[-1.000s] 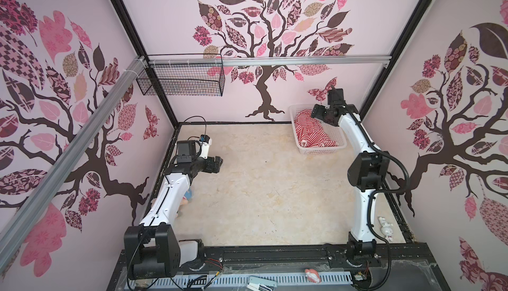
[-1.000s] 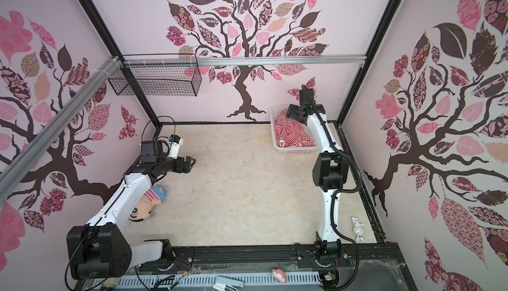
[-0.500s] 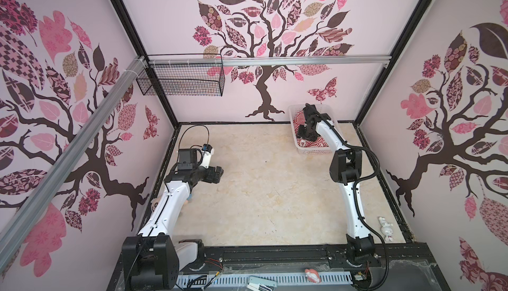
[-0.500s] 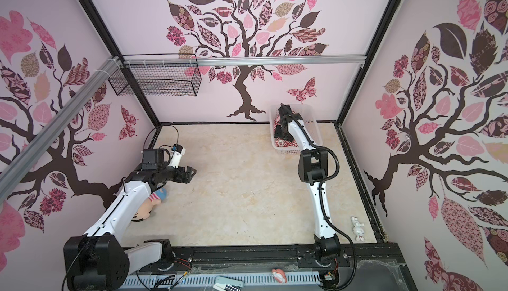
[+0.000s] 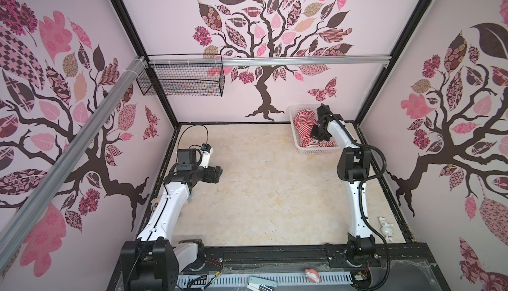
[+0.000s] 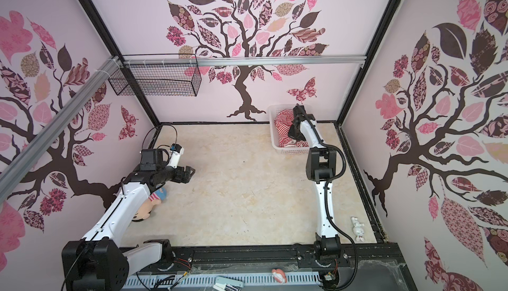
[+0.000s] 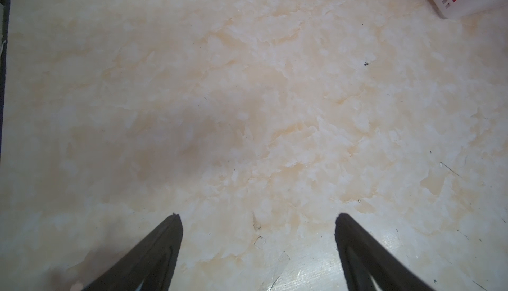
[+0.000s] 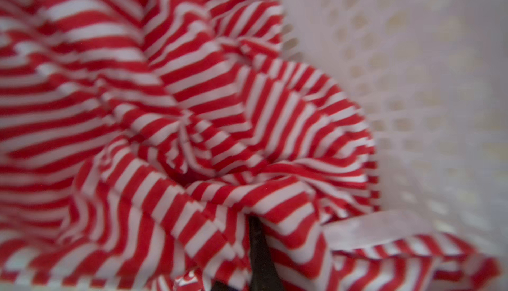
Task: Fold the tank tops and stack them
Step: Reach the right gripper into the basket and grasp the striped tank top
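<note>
Retrieval from the white basket (image 5: 313,150) is the step in hand: the right gripper (image 8: 258,237) is buried in the crumpled red-and-white striped tank tops (image 5: 302,121), its jaws drawn together on a fold of the cloth, as the right wrist view shows stripes bunched round the dark fingertips. The fabric lies heaped inside the basket at the far right corner of the marble-patterned table (image 5: 264,193); how many garments make up the heap cannot be told. The left gripper (image 7: 258,216) hangs over bare table with its jaws wide apart, holding nothing. By judgement, the next move calls for lifting one garment clear of the basket rim without dragging the rest along, then carrying it to the open middle of the table for spreading. No brand, label or legible writing shows anywhere.
</note>
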Robot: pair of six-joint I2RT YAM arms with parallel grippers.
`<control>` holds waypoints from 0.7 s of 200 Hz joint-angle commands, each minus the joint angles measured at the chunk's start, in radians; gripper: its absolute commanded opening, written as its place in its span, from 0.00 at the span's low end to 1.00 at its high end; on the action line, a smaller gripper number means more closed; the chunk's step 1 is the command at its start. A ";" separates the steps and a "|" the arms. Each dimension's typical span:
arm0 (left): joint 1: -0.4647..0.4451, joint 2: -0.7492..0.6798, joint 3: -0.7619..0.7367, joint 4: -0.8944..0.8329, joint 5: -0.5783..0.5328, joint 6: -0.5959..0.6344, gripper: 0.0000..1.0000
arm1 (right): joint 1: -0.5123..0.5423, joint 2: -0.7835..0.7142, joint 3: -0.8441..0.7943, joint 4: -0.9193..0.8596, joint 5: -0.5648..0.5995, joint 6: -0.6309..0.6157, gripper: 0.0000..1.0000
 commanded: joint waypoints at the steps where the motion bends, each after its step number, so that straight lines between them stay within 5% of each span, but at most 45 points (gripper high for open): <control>1: -0.005 -0.012 -0.014 0.007 -0.010 -0.007 0.91 | -0.060 -0.027 0.058 -0.042 0.050 0.026 0.00; 39: -0.005 -0.004 -0.018 0.020 -0.009 -0.013 0.91 | -0.043 -0.155 0.055 -0.013 -0.085 0.001 0.00; 98: -0.005 -0.023 -0.010 0.054 -0.031 -0.048 0.92 | 0.102 -0.419 0.072 0.014 -0.041 -0.031 0.00; 140: -0.005 -0.030 0.004 0.070 -0.050 -0.064 0.93 | 0.163 -0.580 0.095 0.057 -0.136 -0.051 0.00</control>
